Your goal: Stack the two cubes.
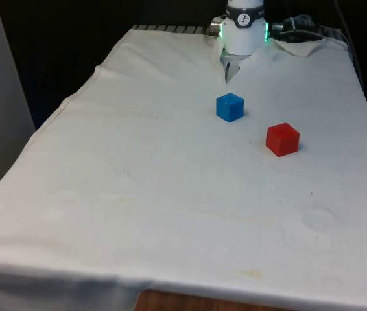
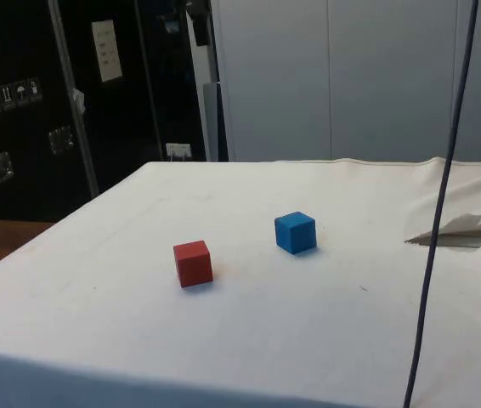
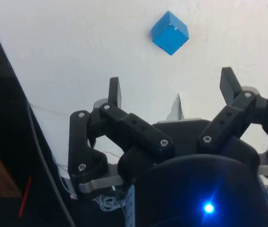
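The white cloth (image 1: 170, 194) covers the whole table, and both cubes rest on it. The gripper (image 3: 172, 92) hangs above the cloth with its two fingers (image 3: 114, 91) spread wide, holding and touching nothing. The blue cube (image 1: 229, 107) sits beyond the fingertips, well apart from them. The red cube (image 1: 282, 139) lies near the blue cube, toward the front view's right, not touching it.

A small red cube (image 2: 193, 263) and a small blue cube (image 2: 295, 232) sit apart on the white tablecloth (image 2: 138, 314) — a dark cable (image 2: 438, 212) hangs nearby.
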